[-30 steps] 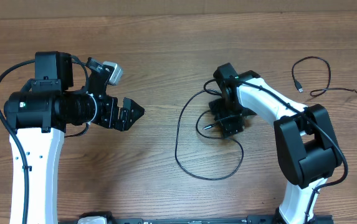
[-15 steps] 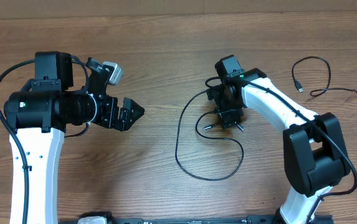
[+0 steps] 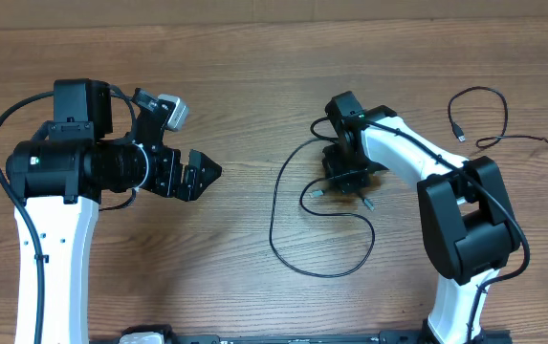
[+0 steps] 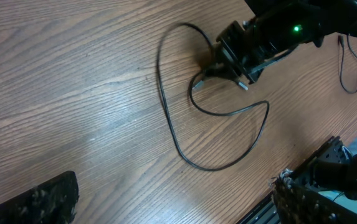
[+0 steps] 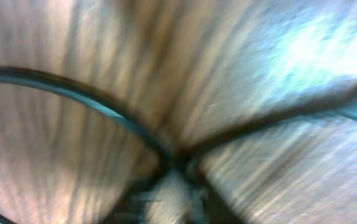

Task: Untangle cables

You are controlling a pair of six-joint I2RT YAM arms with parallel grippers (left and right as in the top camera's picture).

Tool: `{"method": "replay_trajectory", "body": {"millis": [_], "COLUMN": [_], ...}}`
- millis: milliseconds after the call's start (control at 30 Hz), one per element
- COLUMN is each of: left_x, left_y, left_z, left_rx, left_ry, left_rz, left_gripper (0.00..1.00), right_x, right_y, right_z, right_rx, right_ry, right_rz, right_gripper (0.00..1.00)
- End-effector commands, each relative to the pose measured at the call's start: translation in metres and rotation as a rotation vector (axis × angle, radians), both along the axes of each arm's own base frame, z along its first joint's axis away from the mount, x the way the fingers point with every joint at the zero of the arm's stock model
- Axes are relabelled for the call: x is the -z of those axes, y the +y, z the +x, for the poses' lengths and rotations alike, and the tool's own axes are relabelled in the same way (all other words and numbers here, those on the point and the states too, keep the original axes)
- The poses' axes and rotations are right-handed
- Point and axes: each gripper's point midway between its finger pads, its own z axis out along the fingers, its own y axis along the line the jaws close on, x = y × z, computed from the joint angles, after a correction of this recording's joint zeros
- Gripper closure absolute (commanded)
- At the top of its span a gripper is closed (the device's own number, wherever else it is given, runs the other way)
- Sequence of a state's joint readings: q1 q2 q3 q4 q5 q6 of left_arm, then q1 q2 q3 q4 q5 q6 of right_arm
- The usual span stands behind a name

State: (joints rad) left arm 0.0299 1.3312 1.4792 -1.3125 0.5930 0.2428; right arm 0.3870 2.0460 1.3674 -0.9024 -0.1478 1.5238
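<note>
One thin black cable lies in a wide loop at the table's middle, also showing in the left wrist view. My right gripper is down on the crossing strands at the loop's upper right and shut on that cable. In the blurred right wrist view two cable strands run together into the closed jaws of the right gripper. A second cable with a small plug lies apart at the far right. My left gripper hangs open and empty well left of the loop, its fingers wide apart.
The thicker black wiring of the left arm curves beside its white link. A dark rail runs along the table's near edge. Bare wood spreads between the two arms.
The right gripper has gone from open to shut on the looped cable and turned slightly at the crossing. The left arm has not moved.
</note>
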Motion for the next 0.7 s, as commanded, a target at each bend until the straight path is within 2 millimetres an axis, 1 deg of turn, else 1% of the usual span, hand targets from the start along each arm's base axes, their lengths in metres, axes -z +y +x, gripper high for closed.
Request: {"method": "replay_trajectory", "body": {"millis": [0,100,167,233,300,400,533,667], "left_x": [-0.008,-0.008,-0.008,-0.008,-0.008,-0.008,-0.008,-0.008], "left_y": [0.001,0.001,0.001,0.001,0.001,0.001,0.001,0.001], "left_z": [0.000,0.000,0.000,0.000,0.000,0.001,0.001,0.001], "left_rx": [0.012,0.012,0.012,0.012,0.012,0.012,0.012,0.012], "left_ry": [-0.038,-0.039,-0.039,-0.039,-0.039,-0.039,-0.039,-0.039], "left_rz": [0.007,0.007,0.007,0.007,0.007,0.007,0.007,0.007], "left_gripper": [0.00,0.00,0.00,0.00,0.00,0.01,0.00,0.01], "right_x": [0.037,0.037,0.037,0.036,0.032,0.020,-0.012,-0.056], "right_y": [0.004,0.012,0.014,0.015,0.021,0.025,0.031,0.033], "right_z": [-0.022,-0.023,-0.025,-0.028,-0.029,-0.024,-0.005,0.015], "right_rx": [-0.055,-0.230,-0.311,-0.351,-0.394,-0.454,-0.555,-0.605], "right_ry": [0.093,0.060,0.053,0.055,0.048,0.002,-0.141,-0.306], "right_rz": [-0.039,-0.017,-0.009,0.000,0.037,0.064,0.087,0.104], "right_gripper": [0.96,0.96,0.96,0.96,0.96,0.96,0.96,0.96]}}
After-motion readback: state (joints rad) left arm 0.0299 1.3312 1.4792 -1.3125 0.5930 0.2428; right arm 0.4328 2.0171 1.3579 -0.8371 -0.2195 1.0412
